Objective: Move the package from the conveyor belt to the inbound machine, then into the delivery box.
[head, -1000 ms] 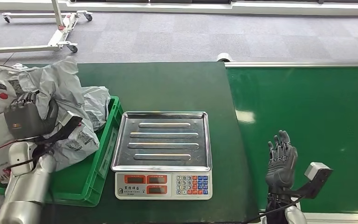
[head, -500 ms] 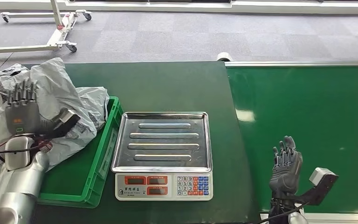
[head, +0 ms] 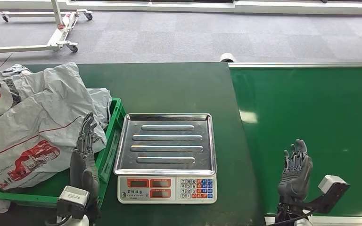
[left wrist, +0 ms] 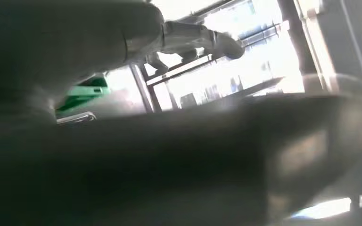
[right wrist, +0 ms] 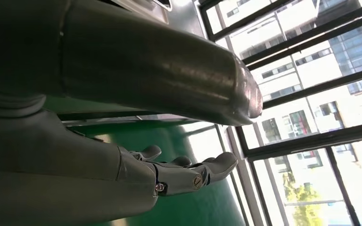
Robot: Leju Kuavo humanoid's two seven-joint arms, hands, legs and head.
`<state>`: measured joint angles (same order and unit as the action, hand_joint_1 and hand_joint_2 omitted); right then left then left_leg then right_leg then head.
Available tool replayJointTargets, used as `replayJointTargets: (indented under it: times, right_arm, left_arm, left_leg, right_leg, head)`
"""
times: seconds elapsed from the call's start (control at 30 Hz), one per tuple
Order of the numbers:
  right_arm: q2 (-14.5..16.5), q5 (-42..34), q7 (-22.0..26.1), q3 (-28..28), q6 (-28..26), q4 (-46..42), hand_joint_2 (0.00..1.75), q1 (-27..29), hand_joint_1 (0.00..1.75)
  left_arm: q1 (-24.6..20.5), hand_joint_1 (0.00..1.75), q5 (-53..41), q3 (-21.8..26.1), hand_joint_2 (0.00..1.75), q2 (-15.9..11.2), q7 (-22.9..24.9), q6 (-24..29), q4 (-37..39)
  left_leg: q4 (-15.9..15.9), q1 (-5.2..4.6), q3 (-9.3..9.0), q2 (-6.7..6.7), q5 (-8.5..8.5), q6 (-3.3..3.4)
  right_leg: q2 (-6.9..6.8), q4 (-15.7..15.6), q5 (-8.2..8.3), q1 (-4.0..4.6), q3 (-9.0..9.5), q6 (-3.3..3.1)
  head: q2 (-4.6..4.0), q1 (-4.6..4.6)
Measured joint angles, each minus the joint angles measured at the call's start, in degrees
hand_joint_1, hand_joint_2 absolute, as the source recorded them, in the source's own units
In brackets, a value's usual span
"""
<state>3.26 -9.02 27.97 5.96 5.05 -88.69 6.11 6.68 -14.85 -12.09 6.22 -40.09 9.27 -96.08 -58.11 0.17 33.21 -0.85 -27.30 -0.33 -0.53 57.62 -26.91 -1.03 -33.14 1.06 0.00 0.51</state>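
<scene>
The package [head: 33,127], a crumpled grey plastic mailer with red and black print, lies across the green delivery box [head: 114,123] at the left, spilling over its far and left sides. My left hand [head: 86,150] stands beside the box's right rim, fingers straight and apart, holding nothing; the left wrist view shows its fingers [left wrist: 193,41] as a blur. My right hand [head: 296,168] hovers over the near edge of the green conveyor belt [head: 311,108], empty with fingers spread, and its fingers [right wrist: 188,173] are clear of any object in the right wrist view. The inbound machine [head: 165,157], a scale with a bare steel tray, sits between my hands.
A second grey bag [head: 99,101] lies bunched at the box's far corner. The dark green table [head: 169,87] runs behind the scale. On the grey carpet beyond it stands a white wheeled frame [head: 59,28]. The belt's metal rail [head: 301,65] marks its far edge.
My left hand has let go of the package and drawn back toward me and to the right, off the box. The package has settled and spread out. My right hand sank slightly.
</scene>
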Motion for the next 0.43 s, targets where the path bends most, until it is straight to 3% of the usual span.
replayJointTargets:
  times: [0.2, 0.43]
  right_arm:
    - [1.09, 3.44, 0.58, -2.45, -2.15, -3.29, 0.00, 0.40, 0.00]
    - [2.11, 3.55, 0.75, -4.24, -2.50, -5.15, 0.00, 1.72, 0.00]
  left_arm:
    - [-0.09, 0.00, 1.83, -4.29, 0.00, 2.96, 0.34, -0.39, 3.79]
    - [-1.36, 0.00, 3.66, -5.25, 0.00, 3.84, 0.52, -1.35, 6.74]
  left_leg:
    - [0.00, 0.01, -0.06, 0.02, 0.03, -0.01]
    - [0.00, 0.02, -0.05, 0.03, 0.04, -0.02]
  right_leg:
    - [-0.01, 0.00, 0.02, 0.01, 0.02, -0.02]
    - [0.00, 0.02, 0.01, 0.02, 0.03, -0.02]
  head:
    - [0.00, 0.01]
    - [0.00, 0.00]
